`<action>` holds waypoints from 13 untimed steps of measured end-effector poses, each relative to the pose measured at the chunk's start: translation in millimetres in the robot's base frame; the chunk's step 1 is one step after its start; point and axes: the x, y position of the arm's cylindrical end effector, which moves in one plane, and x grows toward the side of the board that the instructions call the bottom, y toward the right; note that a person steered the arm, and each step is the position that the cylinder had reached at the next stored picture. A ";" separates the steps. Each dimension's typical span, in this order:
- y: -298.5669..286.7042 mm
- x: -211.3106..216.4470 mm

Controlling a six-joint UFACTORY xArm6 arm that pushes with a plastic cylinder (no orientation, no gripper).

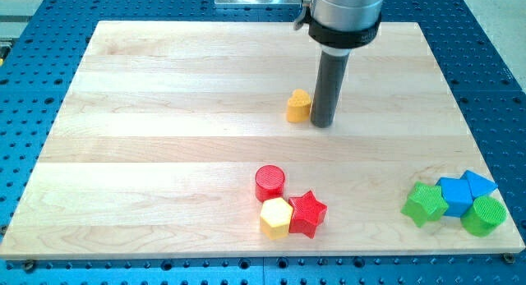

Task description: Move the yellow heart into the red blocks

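The yellow heart [298, 106] lies a little above the board's middle. My tip [322, 123] stands right beside it on the view's right, touching or nearly touching it. The red cylinder [269, 183] and the red star [307, 213] lie near the view's bottom, below the heart. A yellow hexagon [276, 217] sits between them, touching both.
A green star [425, 204], a blue cube [454, 195], a second blue block [478, 185] and a green cylinder [483, 216] cluster at the view's bottom right. The wooden board [164, 112] lies on a blue perforated table [25, 112].
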 end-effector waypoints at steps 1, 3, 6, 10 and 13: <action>0.0 30.4; 17.4 -36.9; -54.0 -103.2; -21.2 -37.1; -50.4 4.4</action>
